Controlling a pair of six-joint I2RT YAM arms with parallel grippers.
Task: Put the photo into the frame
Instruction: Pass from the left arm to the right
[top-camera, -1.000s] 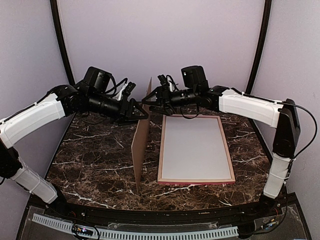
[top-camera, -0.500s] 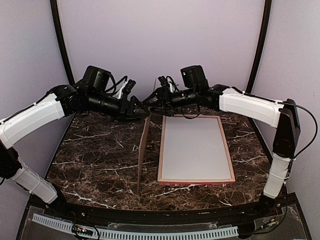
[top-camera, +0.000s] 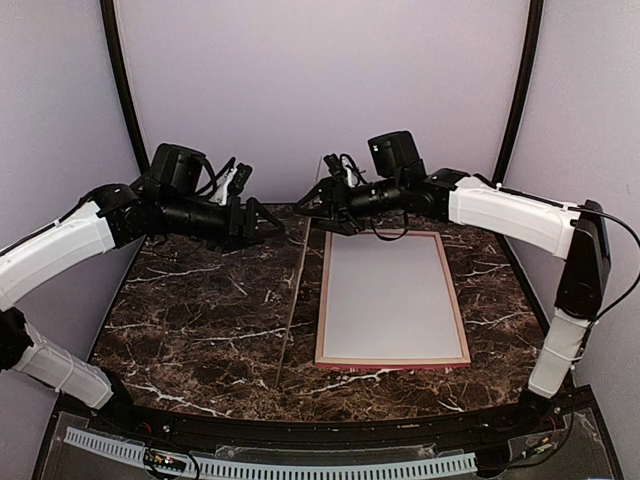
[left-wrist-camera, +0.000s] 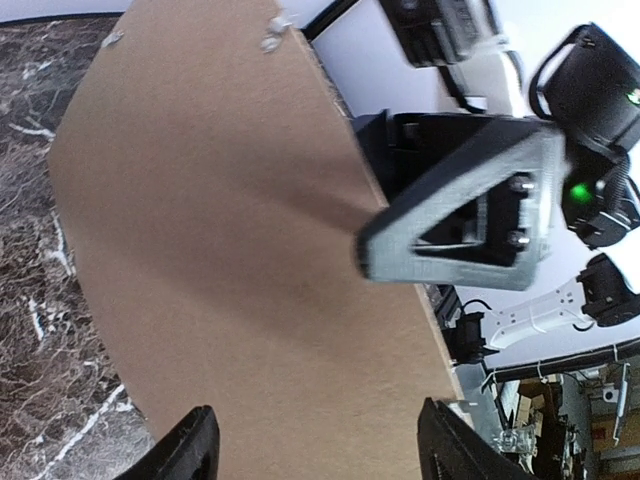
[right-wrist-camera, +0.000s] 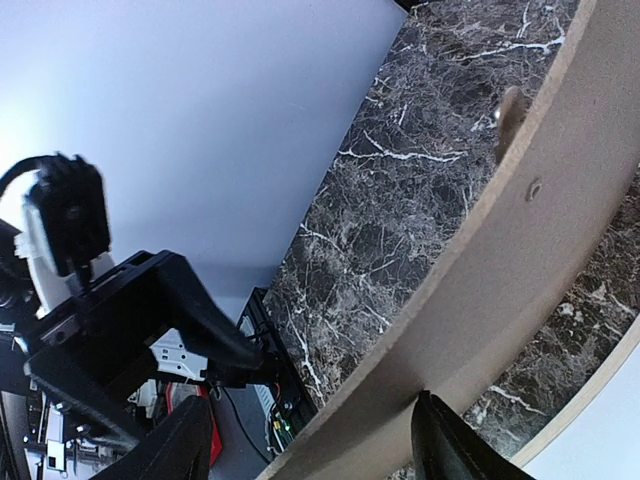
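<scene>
The frame (top-camera: 463, 330) lies flat at right of centre, its peach-wood back up. A plain white sheet (top-camera: 390, 300), the photo's back by its look, fills it. The brown cardboard backing board (top-camera: 292, 310) stands on its long edge just left of the frame, almost edge-on to the top view. My right gripper (top-camera: 318, 203) straddles the board's far top corner with its jaws wide; in the right wrist view (right-wrist-camera: 315, 450) the board (right-wrist-camera: 500, 260) rests against one finger. My left gripper (top-camera: 262, 216) is open and empty, left of the board and facing its brown face (left-wrist-camera: 220, 220).
The dark marble table (top-camera: 200, 300) stretches left of the board. The lilac back wall (top-camera: 320, 90) stands close behind both grippers. The right gripper's finger (left-wrist-camera: 470, 225) shows against the board's edge in the left wrist view.
The board has swung from leaning left to nearly upright, toward the frame. My left gripper has drawn back to the left, away from it. The right gripper stays at the board's top.
</scene>
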